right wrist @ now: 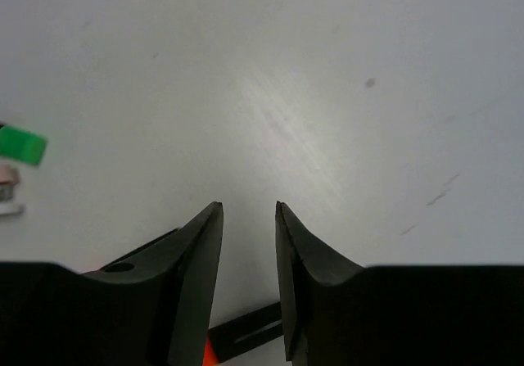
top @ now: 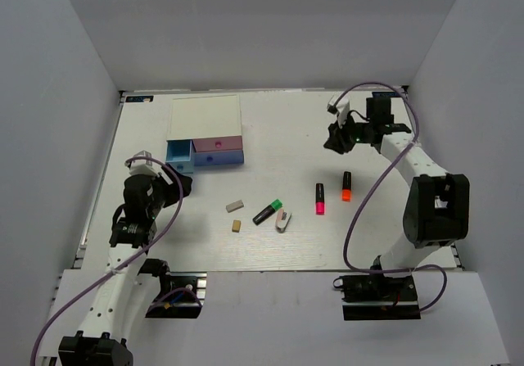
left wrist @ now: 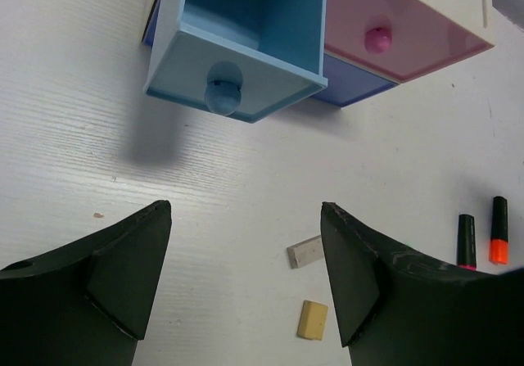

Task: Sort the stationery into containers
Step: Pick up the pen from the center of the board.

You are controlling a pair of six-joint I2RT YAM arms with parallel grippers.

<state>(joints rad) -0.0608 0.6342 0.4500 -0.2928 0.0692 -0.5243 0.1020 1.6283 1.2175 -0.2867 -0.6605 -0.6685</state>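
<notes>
Six small pieces of stationery lie loose on the white bench (top: pixel 385 243), and none is between either arm's fingers. The left fingers (top: pixel 182 181) stand wide apart and hold nothing. They sit at the near side of the box of drawers (top: pixel 205 116), facing its light blue drawer (left wrist: pixel 246 47). That drawer is pulled out, and the wrist view looks into its bare inside. From that view its round knob (left wrist: pixel 223 88) is ahead of the gap. The grey-white eraser (left wrist: pixel 304 251) lies just inside the right-hand finger, and the tan eraser (left wrist: pixel 312 319) is nearer the camera.

The right fingers (top: pixel 334 142) are drawn nearly together, with a narrow slit between them, and clamp nothing. They are over bare bench, on the far side of the orange-red marker (top: pixel 346 186). Its black barrel and a bit of the orange end show low in the right wrist view, just beneath the slit. The green tip and the white-pink piece appear at the left edge of that view.

Counted, there are three black markers:
- the orange-red one
- the pink-red marker (top: pixel 319 199) just beside it, both lying roughly parallel
- the green marker (top: pixel 268 211) further left, lying slantwise

There are two erasers, near each other and apart from the markers. One white-pink oblong piece (top: pixel 283 220) lies close by the green marker's end.

There is one box. Beside the open light blue drawer it shows a pink front (top: pixel 217 144), with a darker blue front (top: pixel 217 159) under that, both pushed in.
</notes>
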